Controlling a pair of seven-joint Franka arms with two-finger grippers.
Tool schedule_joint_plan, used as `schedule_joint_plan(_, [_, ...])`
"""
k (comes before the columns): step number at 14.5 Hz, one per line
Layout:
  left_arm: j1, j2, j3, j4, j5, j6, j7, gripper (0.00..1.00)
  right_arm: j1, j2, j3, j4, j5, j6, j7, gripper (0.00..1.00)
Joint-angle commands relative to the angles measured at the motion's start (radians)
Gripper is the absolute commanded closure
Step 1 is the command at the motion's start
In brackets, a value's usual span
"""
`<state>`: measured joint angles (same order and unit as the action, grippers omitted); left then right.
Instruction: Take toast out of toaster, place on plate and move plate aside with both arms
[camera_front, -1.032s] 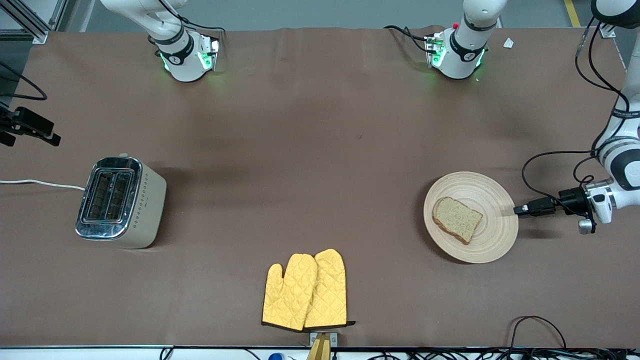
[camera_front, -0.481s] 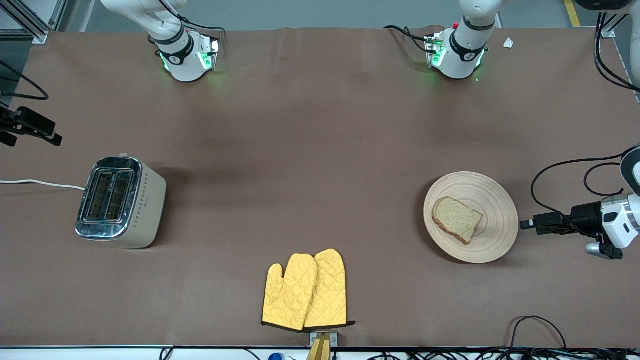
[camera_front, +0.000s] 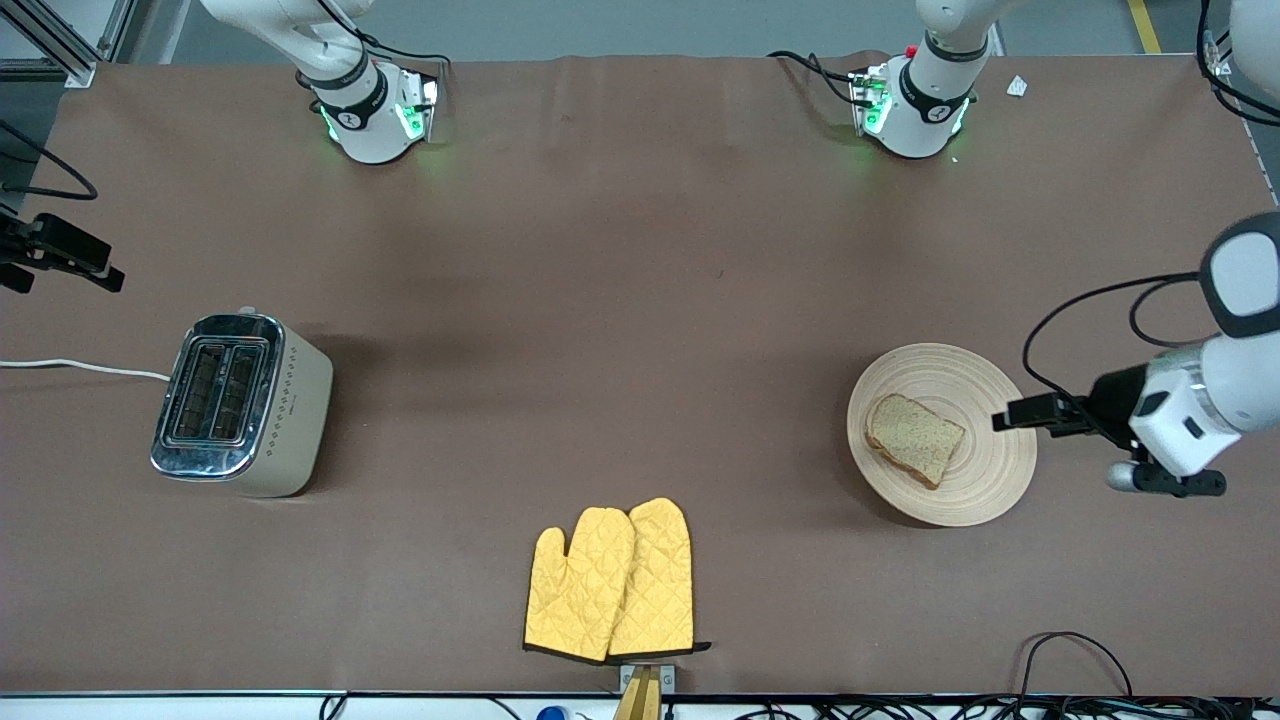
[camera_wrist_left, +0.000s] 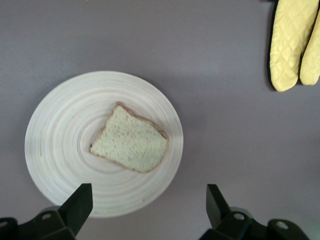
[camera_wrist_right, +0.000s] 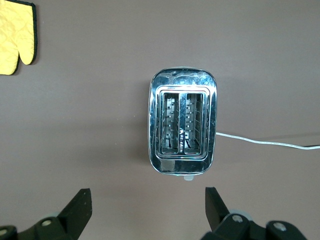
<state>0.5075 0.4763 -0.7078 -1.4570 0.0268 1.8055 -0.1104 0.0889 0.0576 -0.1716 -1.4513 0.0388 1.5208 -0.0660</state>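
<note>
The left arm's black two-finger gripper (camera_front: 1005, 418) hangs spread wide and empty over the round pale beige wooden plate (camera_front: 985, 480), where the speckled tan toast slice (camera_front: 914, 438) lies. The right gripper (camera_wrist_right: 145, 210), likewise splayed empty, hovers over the chrome two-slot toaster (camera_wrist_right: 183, 126); no lettering is legible.

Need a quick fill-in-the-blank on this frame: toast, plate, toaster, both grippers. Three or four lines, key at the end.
1. The toast lies on the ____.
2. The left gripper hangs over the plate's rim with its fingers ____.
3. The right gripper, fingers open, hangs above the ____.
4. Both slots of the toaster are ____.

Missing words: plate; open; toaster; empty
</note>
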Motion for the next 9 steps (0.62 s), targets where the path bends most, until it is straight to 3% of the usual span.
schedule_joint_plan(1, [0.003,-0.074,-0.053,-0.019,0.070,-0.078,-0.064,0.00,0.008,-0.024,-0.003,-0.015,0.007,-0.002,-0.002,0.00])
schedule_joint_plan(4, [-0.016,-0.169,-0.068,-0.020,0.070,-0.141,-0.065,0.00,0.008,-0.025,-0.005,-0.015,0.007,-0.002,-0.005,0.00])
schedule_joint_plan(5, [-0.071,-0.209,-0.032,-0.025,0.070,-0.150,-0.061,0.00,0.008,-0.024,-0.005,-0.015,0.007,-0.004,-0.005,0.00])
schedule_joint_plan(8, [-0.324,-0.329,0.263,-0.032,0.050,-0.169,-0.054,0.00,0.008,-0.025,-0.005,-0.017,0.007,-0.004,-0.005,0.00])
schedule_joint_plan(9, [-0.384,-0.355,0.328,-0.037,0.050,-0.204,-0.052,0.00,0.008,-0.025,-0.005,-0.015,0.007,-0.004,-0.005,0.00])
